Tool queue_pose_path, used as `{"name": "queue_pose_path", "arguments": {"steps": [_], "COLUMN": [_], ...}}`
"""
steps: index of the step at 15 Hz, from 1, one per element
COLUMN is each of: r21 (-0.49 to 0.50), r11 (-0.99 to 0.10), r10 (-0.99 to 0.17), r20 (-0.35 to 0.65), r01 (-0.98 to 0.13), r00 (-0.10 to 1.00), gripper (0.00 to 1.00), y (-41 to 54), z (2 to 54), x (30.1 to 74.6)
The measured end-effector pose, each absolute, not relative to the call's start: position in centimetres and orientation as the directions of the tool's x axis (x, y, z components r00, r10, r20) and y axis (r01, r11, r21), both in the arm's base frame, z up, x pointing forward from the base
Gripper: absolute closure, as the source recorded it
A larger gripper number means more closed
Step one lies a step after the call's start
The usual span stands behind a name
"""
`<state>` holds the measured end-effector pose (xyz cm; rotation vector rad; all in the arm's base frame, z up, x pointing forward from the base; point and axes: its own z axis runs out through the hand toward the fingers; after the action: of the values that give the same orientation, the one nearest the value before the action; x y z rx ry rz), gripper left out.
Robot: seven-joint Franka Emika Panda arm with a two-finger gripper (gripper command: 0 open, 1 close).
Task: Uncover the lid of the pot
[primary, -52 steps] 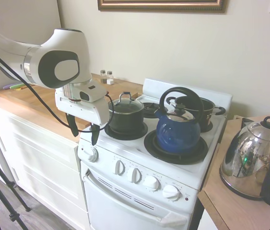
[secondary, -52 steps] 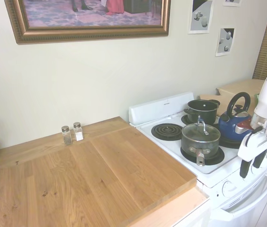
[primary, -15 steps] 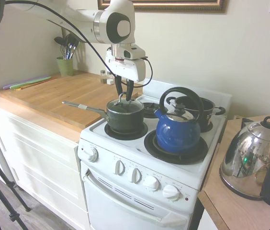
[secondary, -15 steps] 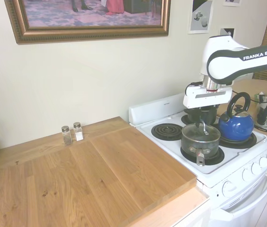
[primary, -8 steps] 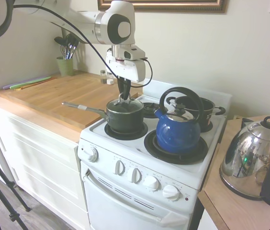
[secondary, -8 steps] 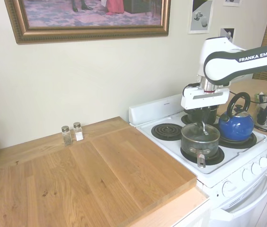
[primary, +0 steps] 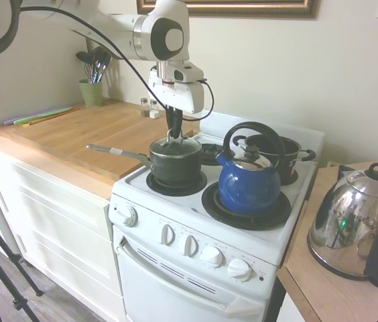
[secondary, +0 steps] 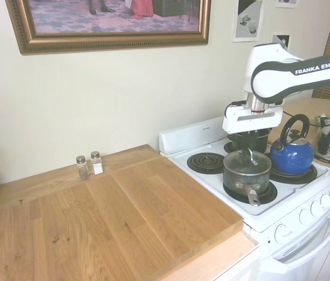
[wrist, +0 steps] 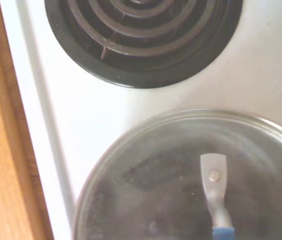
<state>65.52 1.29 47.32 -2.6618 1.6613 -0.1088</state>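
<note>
Wrist view: lid (wrist: 191,175) seated on pot (primary: 174,163) — front-left burner of stove (primary: 196,221). Gripper (primary: 173,136) directly above, fingers together on the lid's loop handle (secondary: 249,156). Blue kettle (primary: 249,180) just beside — shakers (secondary: 89,165) well apart.

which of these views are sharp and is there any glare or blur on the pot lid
First exterior view: soft and washed out, bright highlights on the blue kettle; the lid shows only faint sheen. Second exterior view: hazy too, the lid reads dull grey. Wrist view: the lid glass looks cloudy and slightly soft, while the coil burner is clearer.
</note>
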Motion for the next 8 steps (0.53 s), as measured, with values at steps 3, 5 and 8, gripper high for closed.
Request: {"name": "queue_pose_path", "arguments": {"steps": [3,5,8], "r21": [-0.025,-0.003,0.054], "r11": [-0.426,-0.42,-0.414], "r10": [-0.901,-0.897,-0.882], "r20": [0.109,0.151,0.224], "r01": [-0.904,-0.907,-0.909], "r00": [0.421,0.415,0.415], "gripper": [1.0,1.0,1.0], "y": [3.8,6.3,12.4], "z": [51.3,54.0,56.7], "x": [64.1,63.5,62.6]}}
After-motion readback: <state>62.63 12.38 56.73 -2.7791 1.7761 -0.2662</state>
